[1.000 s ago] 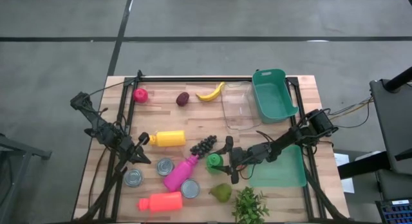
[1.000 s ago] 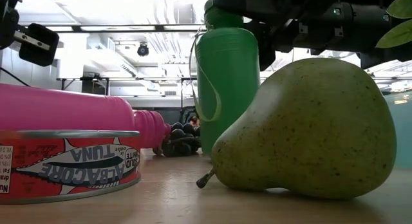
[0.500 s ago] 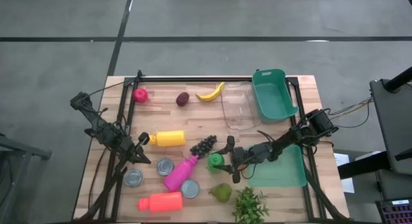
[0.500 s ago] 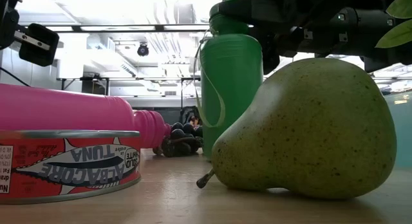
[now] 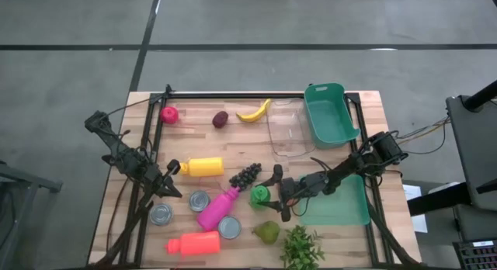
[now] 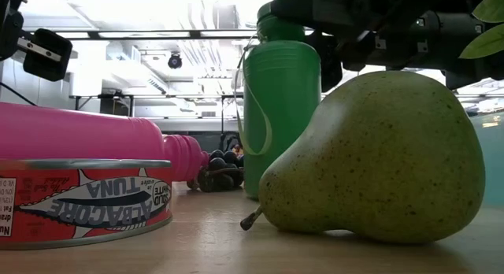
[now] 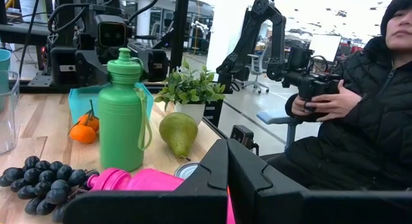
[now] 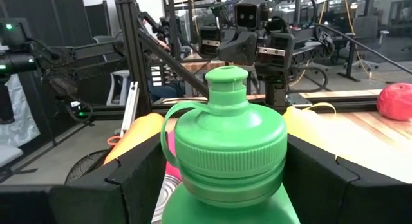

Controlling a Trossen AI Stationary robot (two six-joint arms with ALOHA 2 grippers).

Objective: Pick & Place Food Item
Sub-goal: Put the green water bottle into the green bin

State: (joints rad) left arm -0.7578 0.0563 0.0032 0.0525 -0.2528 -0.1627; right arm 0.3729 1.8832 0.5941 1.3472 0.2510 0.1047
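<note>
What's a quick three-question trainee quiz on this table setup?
1. True or false: the green bottle stands upright.
2. Fill in: the left pincer is ___.
3. Which one is at the green bottle's cap? A. left pincer B. right pincer C. neither
Key: 1 true; 2 shut; 3 B.

Both arms are matte black, skinny jointed links with loose cables trailing off them. The right gripper [image 5: 271,194] has chunky flat black fingers [image 8: 135,179] (boxy camera housing just behind).
</note>
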